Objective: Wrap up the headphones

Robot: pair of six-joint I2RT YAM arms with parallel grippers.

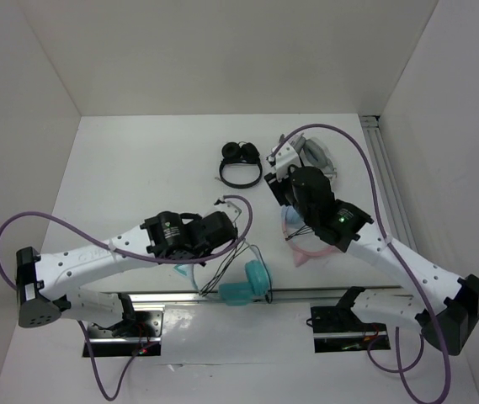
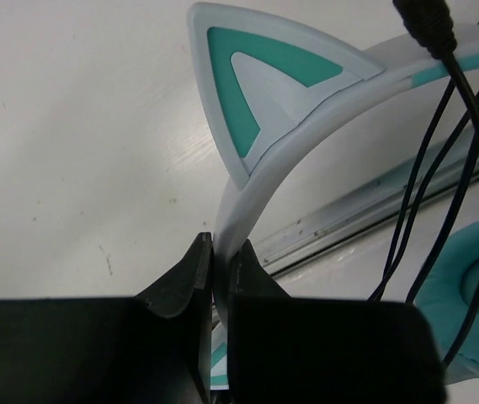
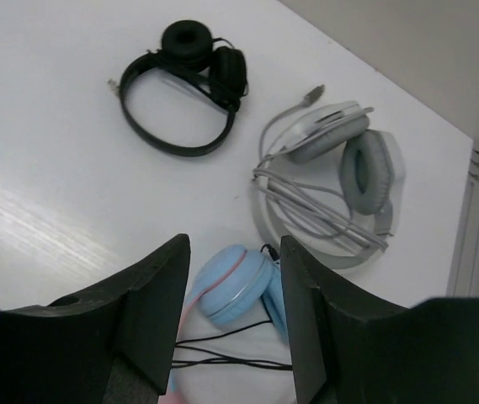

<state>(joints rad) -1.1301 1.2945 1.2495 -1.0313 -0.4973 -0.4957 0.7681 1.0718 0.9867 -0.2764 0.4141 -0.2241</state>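
Note:
The teal headphones hang from my left gripper near the front edge, with their teal earcups (image 1: 254, 279) just ahead of the left arm. In the left wrist view I see the white-and-teal headband (image 2: 260, 189) with one cat ear (image 2: 256, 93), a teal earcup (image 2: 475, 286) and the thin black cable (image 2: 428, 168) hanging in loose loops. My left gripper (image 2: 222, 252) is shut on the headband, which passes between its fingers; it also shows in the top view (image 1: 232, 225). My right gripper (image 3: 235, 248) is open and empty, hovering over the pink-and-blue headphones; it also shows in the top view (image 1: 283, 189).
Pink-and-blue cat-ear headphones (image 3: 235, 282) lie under the right gripper, partly hidden in the top view (image 1: 305, 251). Small black headphones (image 1: 241, 164) sit at centre back. White-grey headphones (image 1: 315, 151) with a bundled cable lie beside them. Metal rails run along the front (image 1: 332, 293) and right (image 1: 391, 185).

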